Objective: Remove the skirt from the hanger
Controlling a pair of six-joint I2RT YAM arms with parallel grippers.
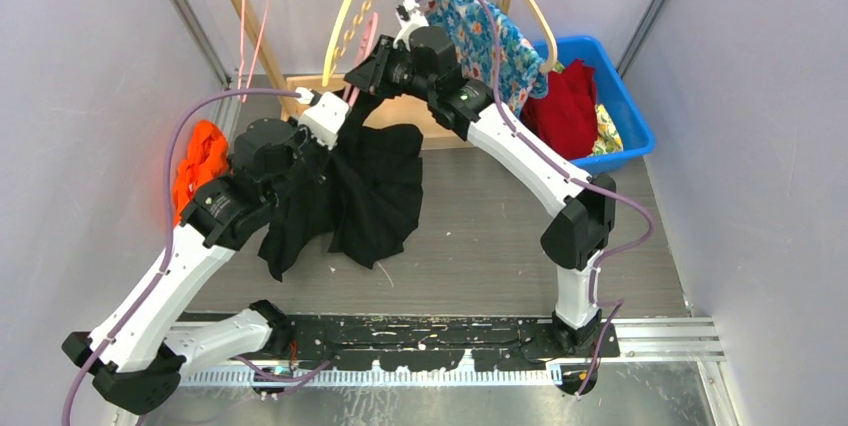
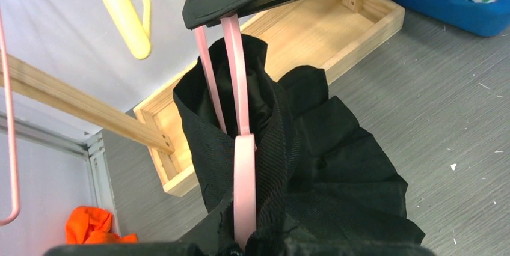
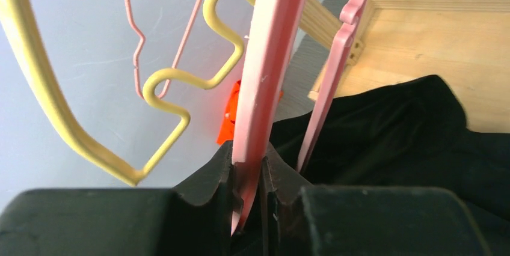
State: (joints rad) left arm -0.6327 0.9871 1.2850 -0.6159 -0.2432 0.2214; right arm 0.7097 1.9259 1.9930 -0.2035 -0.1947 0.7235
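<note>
The grey surface [image 1: 500,226] carries your whole scene. The black skirt [image 1: 375,196] sits left of centre, nearer the far edge. Its hem is spread on the surface and its waist is lifted toward the wooden tray [image 2: 337,27] along the far edge. A blue bin [image 1: 625,116] holding a red garment [image 1: 565,111] stands at the far right corner, and an orange cloth [image 1: 198,166] lies against the left edge.

In your left wrist view the skirt's waistband wraps around the bars of the pink hanger [image 2: 236,76], so the skirt is on the hanger. A yellow hanger [image 1: 355,6] hangs from the rack just beside it.

Your right claw [image 3: 248,154] is clamped on one flat bar of the pink hanger, above the skirt, with both fingers pressed against it. Your left claw [image 2: 243,245] is down in the black cloth at the lower end of the hanger. It is nearly closed.
</note>
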